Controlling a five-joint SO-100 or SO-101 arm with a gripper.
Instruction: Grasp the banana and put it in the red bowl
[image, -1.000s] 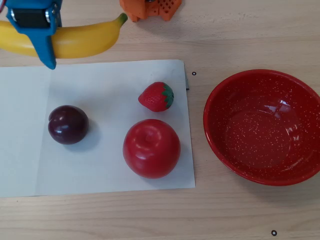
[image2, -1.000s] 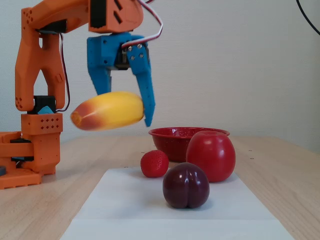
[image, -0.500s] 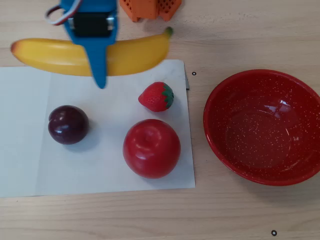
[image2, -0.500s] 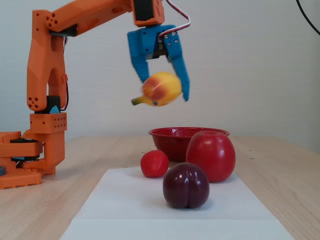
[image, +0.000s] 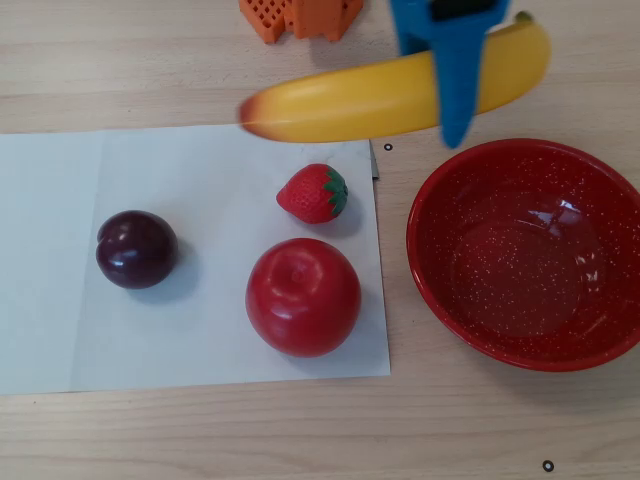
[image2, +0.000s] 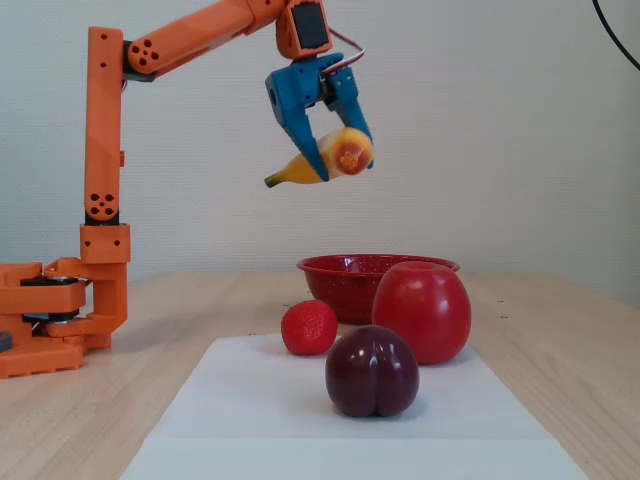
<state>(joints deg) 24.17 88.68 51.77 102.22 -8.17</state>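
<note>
In the overhead view my blue claw (image: 452, 70) is clamped across the banana (image: 370, 97), whose orange-tinted end overlaps the white paper sheet's (image: 60, 330) top edge. The red bowl (image: 435, 215) lies just below my fingertip. On the sheet sit a strawberry (image: 313, 194), a red apple (image: 303, 296) and a dark plum (image: 136, 249).

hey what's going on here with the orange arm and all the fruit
The orange arm's blue hand is clamped on the banana and holds it high in the air. In the overhead view the banana hangs just beyond the rim of the red bowl, which is empty. The strawberry, apple and plum sit on the white paper sheet.
</note>
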